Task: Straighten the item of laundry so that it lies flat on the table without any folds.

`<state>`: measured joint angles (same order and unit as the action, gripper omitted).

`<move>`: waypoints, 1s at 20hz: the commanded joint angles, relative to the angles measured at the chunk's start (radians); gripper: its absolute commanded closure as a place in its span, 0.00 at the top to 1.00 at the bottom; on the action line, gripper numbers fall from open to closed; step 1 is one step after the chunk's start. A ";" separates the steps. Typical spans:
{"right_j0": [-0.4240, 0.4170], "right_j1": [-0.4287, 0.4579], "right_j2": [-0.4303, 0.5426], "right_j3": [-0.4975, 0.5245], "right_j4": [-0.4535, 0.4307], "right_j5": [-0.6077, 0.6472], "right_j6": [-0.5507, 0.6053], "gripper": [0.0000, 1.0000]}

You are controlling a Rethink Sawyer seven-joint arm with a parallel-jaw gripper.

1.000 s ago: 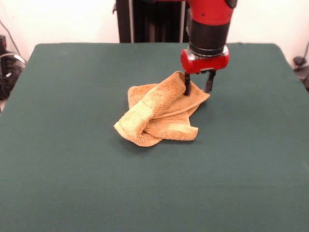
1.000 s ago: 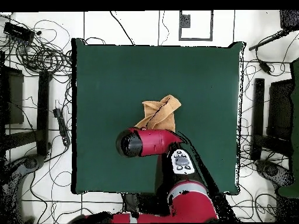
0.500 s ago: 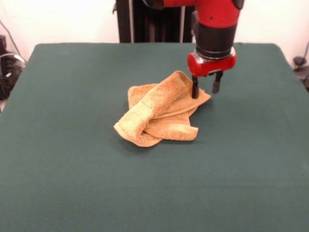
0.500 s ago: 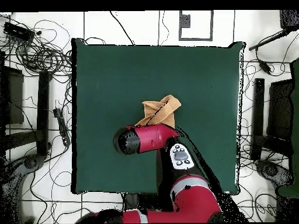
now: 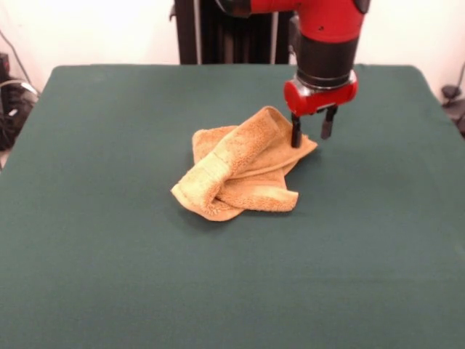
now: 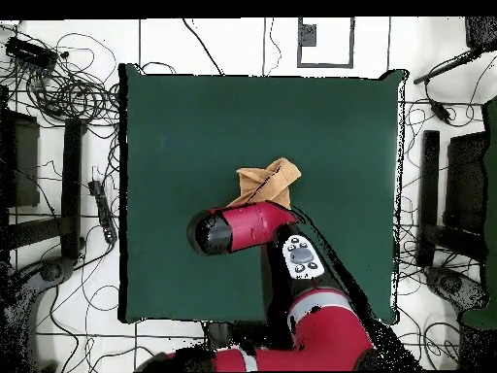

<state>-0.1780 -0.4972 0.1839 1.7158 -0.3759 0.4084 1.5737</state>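
The golden-orange towel (image 5: pixel 243 166) lies crumpled and folded over itself near the middle of the dark green table (image 5: pixel 109 240). It also shows in the overhead view (image 6: pixel 267 185), partly covered by the arm. My gripper (image 5: pixel 312 132) hangs just above the towel's right far corner, open, with one finger (image 5: pixel 296 133) over the cloth's edge and the other past it over bare table. It holds nothing. In the overhead view the red arm (image 6: pixel 238 228) hides the gripper.
Cables and stands (image 6: pixel 58 87) lie on the floor around the table (image 6: pixel 194 117). The black pedestal (image 5: pixel 225 33) stands at the table's far edge in the front view.
My gripper has moved a little to the right above the towel's corner. The towel has not moved.
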 commanded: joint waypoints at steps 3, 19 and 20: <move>-0.011 -0.026 0.128 -0.031 -0.050 0.091 -0.079 1.00; -0.087 -0.043 0.171 -0.022 -0.081 0.124 -0.127 1.00; -0.089 -0.044 0.173 -0.025 -0.082 0.129 -0.127 1.00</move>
<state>-0.2602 -0.5630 0.2487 1.7153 -0.4006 0.4234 1.5737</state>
